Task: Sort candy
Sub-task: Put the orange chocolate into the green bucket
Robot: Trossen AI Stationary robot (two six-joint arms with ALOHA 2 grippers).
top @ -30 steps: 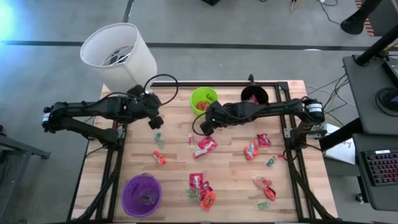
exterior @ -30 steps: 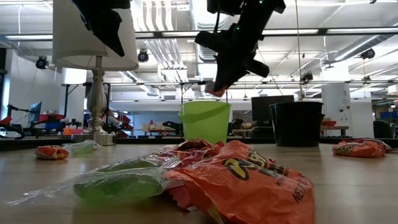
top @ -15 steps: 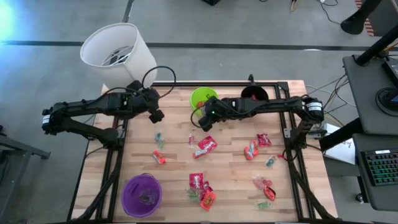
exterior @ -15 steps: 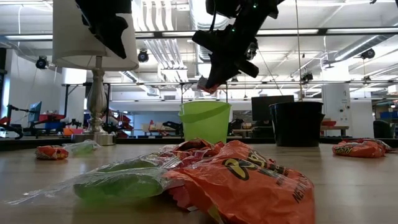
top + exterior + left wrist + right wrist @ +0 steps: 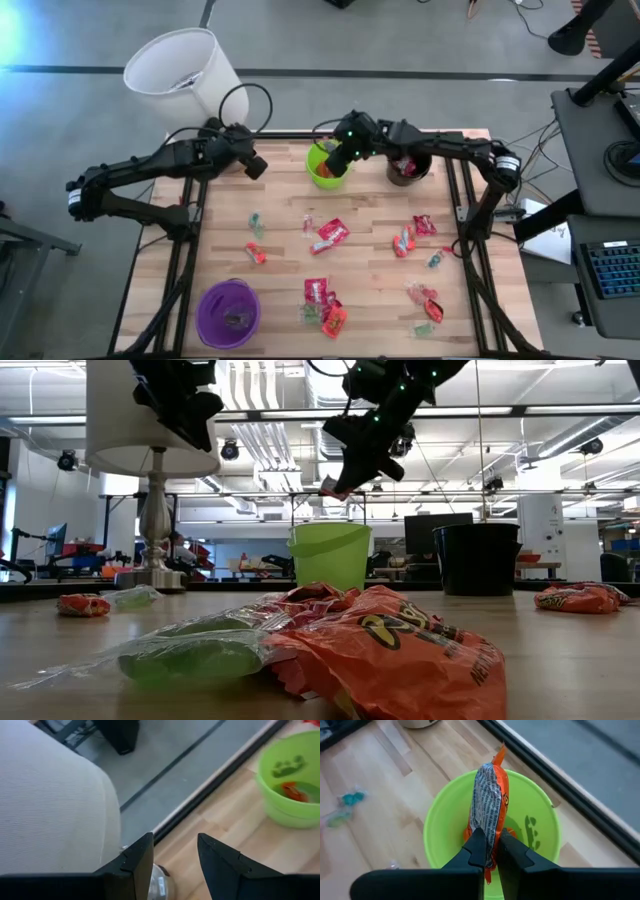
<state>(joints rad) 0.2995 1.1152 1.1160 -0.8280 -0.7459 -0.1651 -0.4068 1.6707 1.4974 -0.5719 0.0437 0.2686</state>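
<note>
**Orange packet held over the green cup**

In the low view, closest to the camera, an orange wrapped packet (image 5: 400, 650) fills the lower centre of the frame, with a clear-wrapped green sweet (image 5: 190, 655) touching it on the left. More candy lies at the far left (image 5: 82, 604) and far right (image 5: 580, 597) edges of the table (image 5: 560, 660).

Farther back, the green cup (image 5: 328, 555) stands at centre frame with the black cup (image 5: 478, 558) to its right. Above the green cup, the right gripper (image 5: 490, 851) has its fingers pressed together on a thin orange-and-silver packet (image 5: 489, 810), which in the right wrist view hangs directly over the cup's open mouth; another orange piece lies inside the cup.

In the high view, loose candy (image 5: 330, 235) is scattered across the middle and lower right of the table, and a purple cup (image 5: 228, 313) sits at lower left.

The left gripper (image 5: 172, 855), in the upper left of the high view, hangs beside the white lamp shade (image 5: 180, 70), fingers apart and empty.
</note>
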